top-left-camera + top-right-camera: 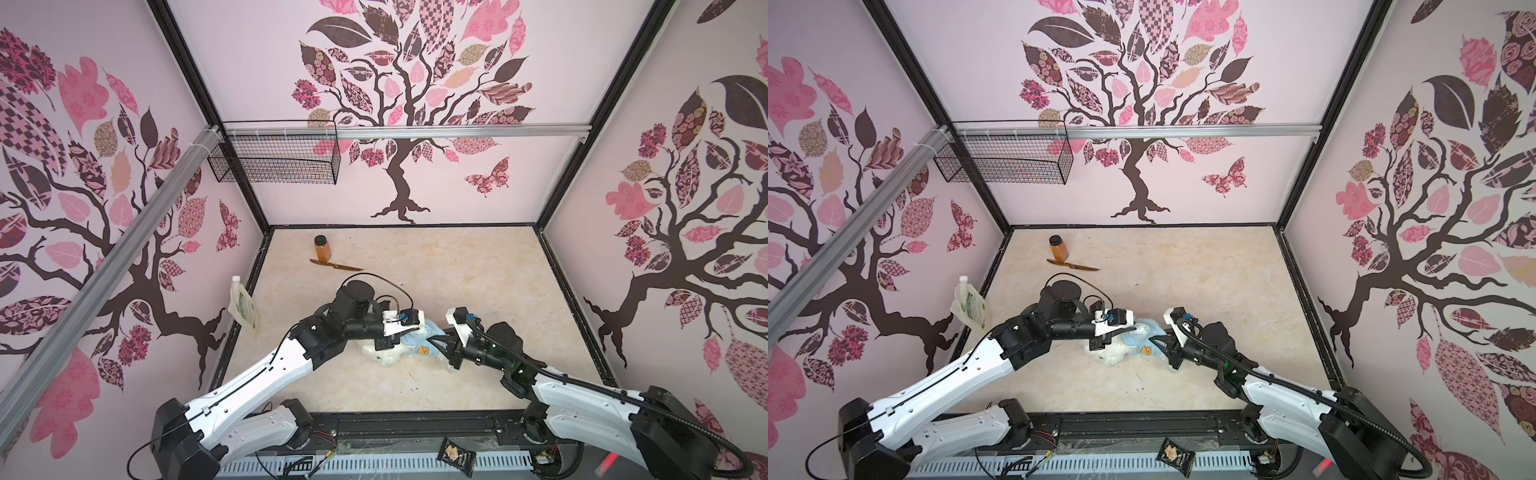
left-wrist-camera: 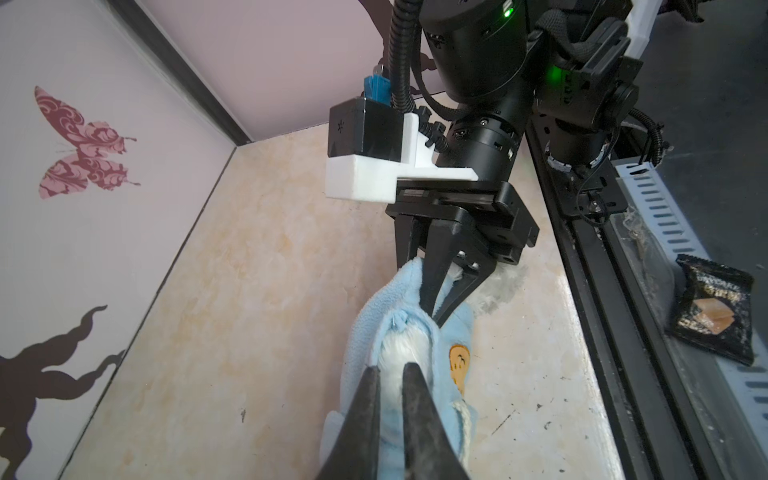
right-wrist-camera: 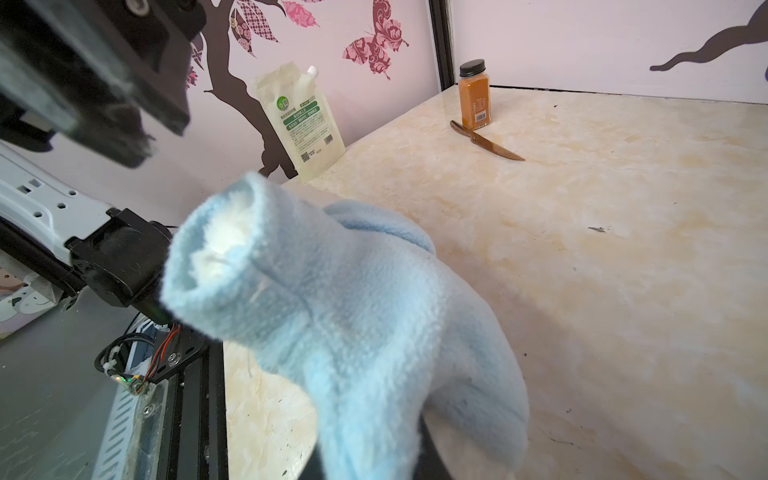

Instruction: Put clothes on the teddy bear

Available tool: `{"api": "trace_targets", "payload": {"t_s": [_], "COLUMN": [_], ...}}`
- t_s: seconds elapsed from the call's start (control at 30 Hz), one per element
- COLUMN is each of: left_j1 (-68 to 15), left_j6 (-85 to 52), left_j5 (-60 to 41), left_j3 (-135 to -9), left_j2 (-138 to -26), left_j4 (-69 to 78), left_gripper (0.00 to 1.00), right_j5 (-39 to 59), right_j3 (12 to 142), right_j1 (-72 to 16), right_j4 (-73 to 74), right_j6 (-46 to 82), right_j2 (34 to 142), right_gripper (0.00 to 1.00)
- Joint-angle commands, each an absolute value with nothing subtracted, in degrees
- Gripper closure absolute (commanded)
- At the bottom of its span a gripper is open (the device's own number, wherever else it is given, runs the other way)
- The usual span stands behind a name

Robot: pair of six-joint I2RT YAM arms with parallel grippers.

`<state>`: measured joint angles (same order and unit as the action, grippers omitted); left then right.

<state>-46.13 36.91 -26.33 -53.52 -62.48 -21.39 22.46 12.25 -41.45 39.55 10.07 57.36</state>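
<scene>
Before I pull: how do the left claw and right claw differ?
The right claw is pinched shut on the blue shirt; the left claw stands slightly parted, teddy bear fur between its tips. The left claw comes from the left in both top views, the right claw from the right. Both are black.

A spice jar (image 1: 321,248) of orange powder stood well beyond the left gripper (image 2: 390,369), with a brown-handled knife (image 1: 336,266) lying just beside it, on the gripper's side. A refill pouch (image 1: 243,305) leaned on the wall (image 1: 199,257) out past that gripper's arm. A wire basket (image 1: 274,160) hung high above, and a black snack packet (image 1: 457,455) lay just off the table's near edge.
</scene>
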Motion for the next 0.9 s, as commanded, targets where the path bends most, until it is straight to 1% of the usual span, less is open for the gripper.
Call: {"api": "trace_targets", "payload": {"t_s": [0.0,0.23,0.33,0.57,0.87], "left_j1": [-47.16,-48.87,-49.04,-49.04,-48.94], "left_j6": [41.03,44.04,45.15,46.05,43.4], "left_j5": [-25.46,-23.89,-22.48,-20.92,-25.36], "left_j3": [-57.67,-60.82,-61.33,-62.68,-62.9], "left_j2": [-64.54,-68.64,-69.9,-72.54,-71.38], "left_j4": [-26.28,-29.83,-30.17,-30.34,-27.85], "left_gripper": [0.88,0.87,0.85,0.85,0.84], "right_j5": [23.38,23.33,23.39,23.35,23.2], "right_j3": [14.24,13.85,13.8,13.63,13.37], "right_j1": [-41.39,-41.37,-41.39,-41.39,-41.39], "right_j4": [42.0,42.29,42.28,42.28,42.4], "right_j6": [9.33,9.53,9.66,9.78,9.98], "right_j2": [57.25,56.89,56.52,56.26,56.24], "right_gripper": [1.0,1.0,1.0,1.0,1.0]}}
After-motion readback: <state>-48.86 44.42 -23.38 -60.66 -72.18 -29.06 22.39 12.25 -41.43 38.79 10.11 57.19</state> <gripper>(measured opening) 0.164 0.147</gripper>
